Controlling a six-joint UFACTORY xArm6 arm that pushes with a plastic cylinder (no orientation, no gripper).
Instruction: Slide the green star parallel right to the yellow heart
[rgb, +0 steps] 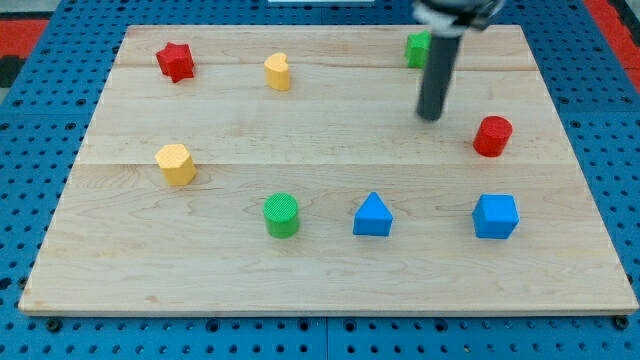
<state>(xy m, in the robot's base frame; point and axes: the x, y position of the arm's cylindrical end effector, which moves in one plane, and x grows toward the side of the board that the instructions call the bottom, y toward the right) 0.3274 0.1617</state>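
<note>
The green star (416, 48) sits near the view's top right, partly hidden behind my rod. The yellow heart (278, 72) lies to its left, near the top centre. My tip (430, 117) rests on the board below and slightly right of the green star, not touching it, and up-left of the red cylinder (492, 136).
A red star (175, 61) lies at the top left. A yellow hexagonal block (176, 164) is at the left. A green cylinder (282, 215), a blue triangular block (373, 215) and a blue cube (495, 216) line the lower part of the wooden board (330, 280).
</note>
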